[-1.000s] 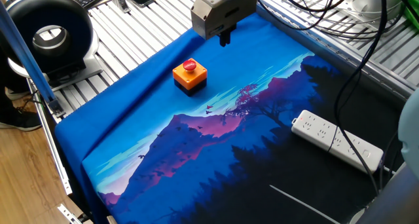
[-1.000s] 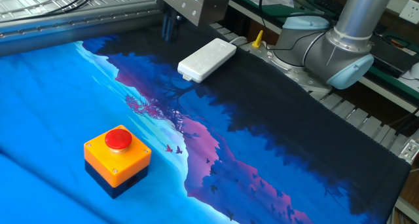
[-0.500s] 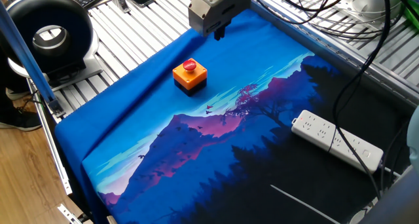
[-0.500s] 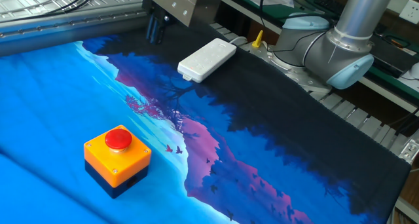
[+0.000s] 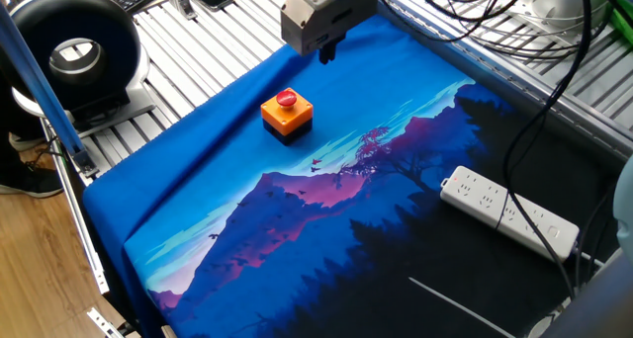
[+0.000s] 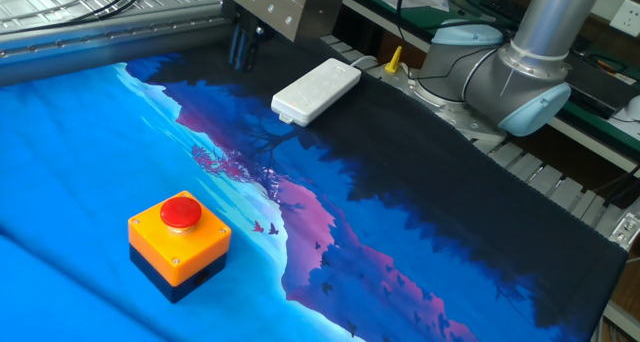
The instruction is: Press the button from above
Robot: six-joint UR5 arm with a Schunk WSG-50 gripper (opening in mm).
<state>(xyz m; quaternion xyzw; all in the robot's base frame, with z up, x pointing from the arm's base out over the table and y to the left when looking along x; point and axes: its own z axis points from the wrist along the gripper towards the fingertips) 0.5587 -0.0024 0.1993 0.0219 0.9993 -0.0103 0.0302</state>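
Note:
The button (image 5: 286,99) is a red round cap on an orange box with a black base, standing on the blue part of the printed cloth. It also shows in the other fixed view (image 6: 181,212), near the lower left. My gripper (image 5: 326,51) hangs above the cloth's far edge, beyond the button and a little to its right, well apart from it. In the other fixed view my gripper (image 6: 243,54) shows as dark fingers under a grey body at the top. Nothing is held. The fingers are nearly closed.
A white power strip (image 5: 508,211) lies on the dark part of the cloth, also in the other fixed view (image 6: 316,90). The printed cloth (image 5: 297,210) covers the table. A black round device (image 5: 74,56) stands off the cloth at the left. Cables hang at the back.
My gripper has moved a little along the far edge of the cloth, leftward in both views. The button has not moved.

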